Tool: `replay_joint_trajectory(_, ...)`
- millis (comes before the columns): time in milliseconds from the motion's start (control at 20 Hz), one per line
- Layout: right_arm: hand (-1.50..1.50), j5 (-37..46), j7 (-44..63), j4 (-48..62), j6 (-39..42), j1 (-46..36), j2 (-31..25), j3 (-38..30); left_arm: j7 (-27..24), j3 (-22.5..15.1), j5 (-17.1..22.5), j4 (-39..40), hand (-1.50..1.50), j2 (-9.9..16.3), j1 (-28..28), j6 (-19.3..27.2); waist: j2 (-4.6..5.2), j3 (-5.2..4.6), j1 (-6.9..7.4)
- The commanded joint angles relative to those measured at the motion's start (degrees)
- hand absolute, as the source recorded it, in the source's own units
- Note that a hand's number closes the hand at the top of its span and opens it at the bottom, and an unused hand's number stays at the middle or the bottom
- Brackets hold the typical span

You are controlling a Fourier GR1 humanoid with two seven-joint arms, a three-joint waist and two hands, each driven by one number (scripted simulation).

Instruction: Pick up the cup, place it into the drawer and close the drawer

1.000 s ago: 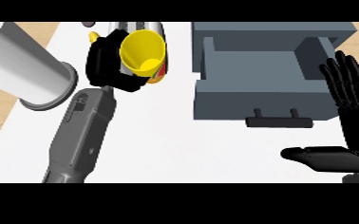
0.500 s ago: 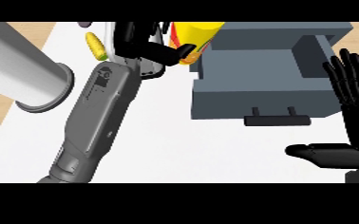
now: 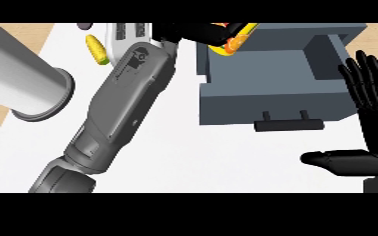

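The robot's black left hand [image 3: 193,31] shows at twelve o'clock, at the very top of the view, with its fingers curled round the yellow cup with an orange-and-red printed pattern [image 3: 235,39]. The cup is tipped on a slant and hangs over the rear left corner of the open grey box-shaped drawer [image 3: 275,87], partly cut off by the top of the view; whether it touches the drawer wall cannot be told. The pattern on the cup looks like fruit slices, and no lettering on it can be read.

The grey left forearm [image 3: 118,105] runs diagonally from seven o'clock up to the hand. The drawer's dark bar handle [image 3: 289,124] sits on its front face, towards four o'clock of the view's centre.

The black right hand [image 3: 362,120] rests at three o'clock by the right edge, fingers straight and spread, thumb pointing left, just beside the drawer's right wall.

On the white counter top [image 3: 221,155], a shiny silver cylinder [image 3: 31,85] lies at nine o'clock. A small yellow corn cob with a green tip [image 3: 97,49] lies at eleven o'clock, just left of the forearm.
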Motion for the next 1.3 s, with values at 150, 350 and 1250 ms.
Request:
replay_joint_trajectory(150, -1.5, -0.1, 0.0, 0.6, 0.3, -1.5, 0.2, 0.7, -2.9, -9.3, 8.2, 9.7, 1.5, 0.0, -3.3, 6.6, 0.2, 0.0, -1.3)
replay_joint_trajectory(350, -1.5, 1.2, 0.8, -0.1, -1.3, -0.7, 0.9, 0.5, -2.8, -10.7, 9.5, 12.5, 1.5, 0.0, -5.2, 4.6, 0.18, -0.01, -0.64)
replay_joint_trajectory(1250, -1.5, -0.1, 0.7, 3.8, 0.9, -5.7, -1.2, -0.1, 4.4, -33.0, 14.9, 19.6, -1.5, 0.0, -6.8, 12.4, 0.87, 0.06, -3.21)
